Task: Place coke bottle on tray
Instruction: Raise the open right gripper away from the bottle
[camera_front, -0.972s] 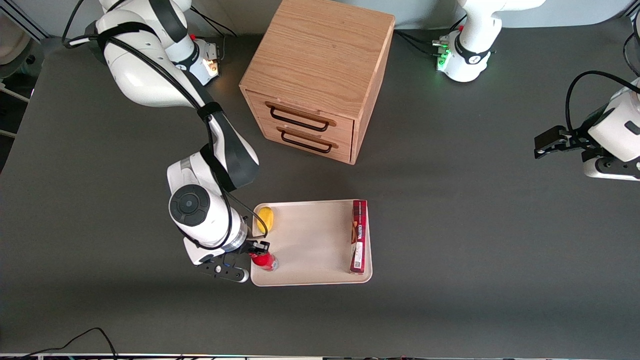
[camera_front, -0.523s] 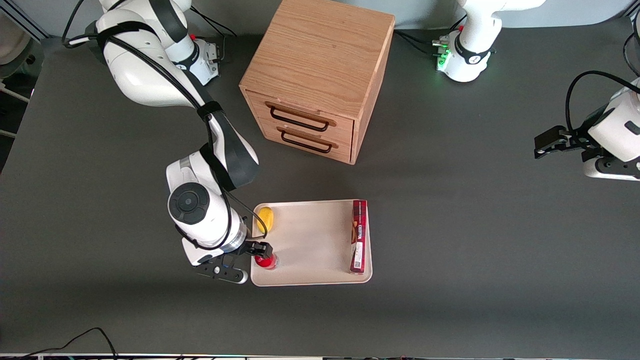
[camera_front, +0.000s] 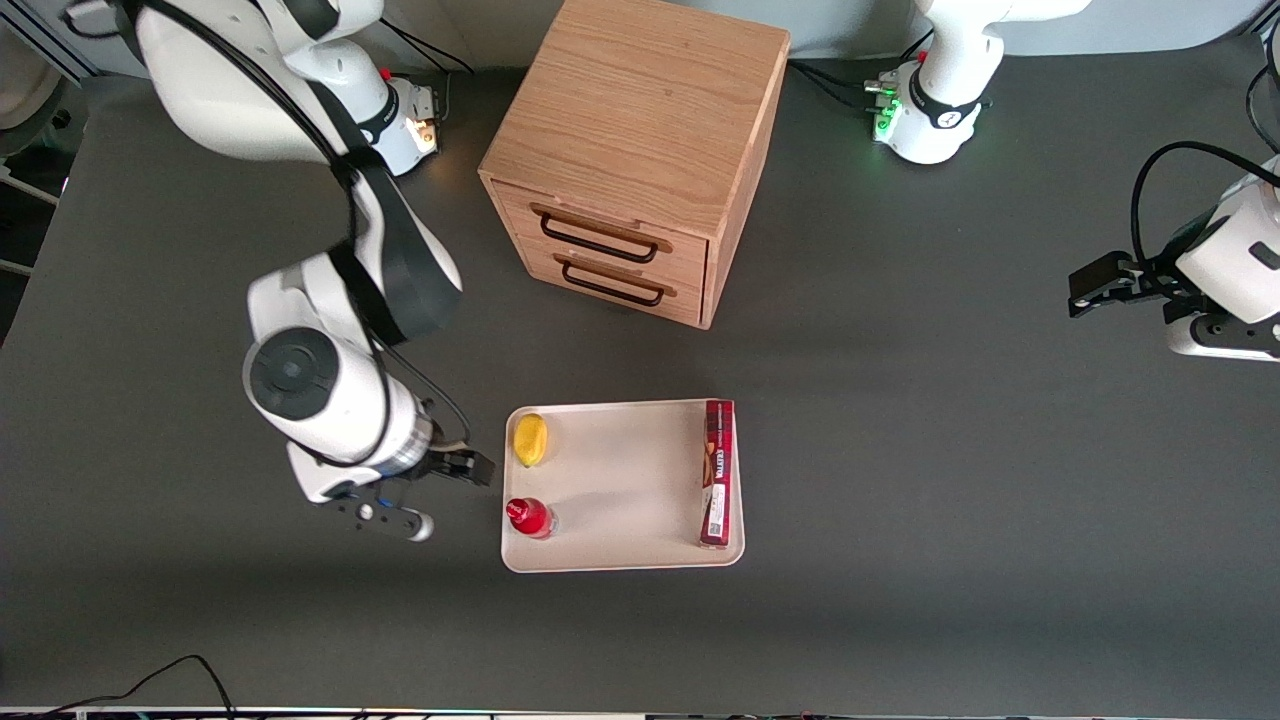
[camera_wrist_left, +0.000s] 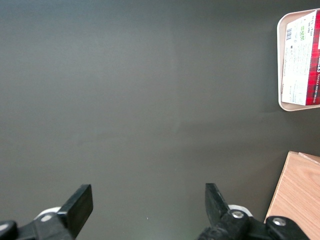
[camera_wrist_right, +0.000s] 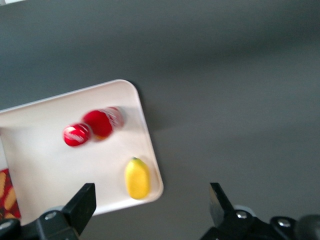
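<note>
The small red coke bottle (camera_front: 529, 517) stands upright on the cream-beige tray (camera_front: 620, 480), in the tray's corner nearest the front camera at the working arm's end. It also shows in the right wrist view (camera_wrist_right: 95, 127), on the tray (camera_wrist_right: 45, 150). My right gripper (camera_front: 470, 468) is open and empty, over bare table beside the tray's edge, apart from the bottle. In the right wrist view its fingers (camera_wrist_right: 82, 202) stand wide apart around the gripper's middle (camera_wrist_right: 150, 207).
A yellow lemon-like object (camera_front: 530, 438) lies on the tray, farther from the front camera than the bottle. A long red box (camera_front: 717, 472) lies along the tray's edge toward the parked arm's end. A wooden two-drawer cabinet (camera_front: 640, 150) stands farther back.
My gripper has let go of the bottle and drawn away from the tray toward the working arm's end. The bottle stays standing on the tray.
</note>
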